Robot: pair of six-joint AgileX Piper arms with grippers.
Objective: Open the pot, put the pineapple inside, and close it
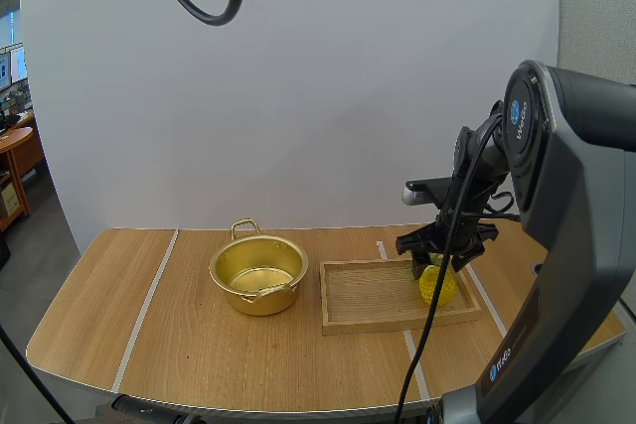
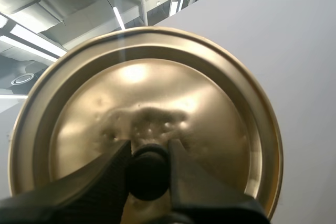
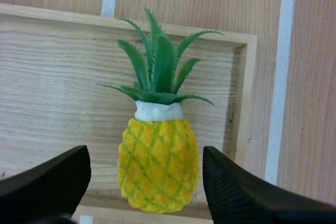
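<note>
left pincer (image 2: 148, 148) grips lid knob (image 2: 148, 176) | right pincer (image 3: 146, 163) spread astride pineapple (image 3: 157, 169), tray (image 3: 52, 77) right end | risk: off-centre squeeze may pop it loose

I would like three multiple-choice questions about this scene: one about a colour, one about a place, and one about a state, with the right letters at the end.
1. The pot is:
A golden
B black
C red

2. The pineapple lies:
A in the pot
B in the wooden tray
C under the lid

3. The lid is:
A on the pot
B pinched by its knob in the left gripper
C lying in the tray

Answers:
1 A, its wall and inside shine gold.
2 B, the tray's wood shows around it, and the open right gripper straddles it.
3 B, the left gripper's tips close on the black knob, and the pot stands open on the table.
</note>
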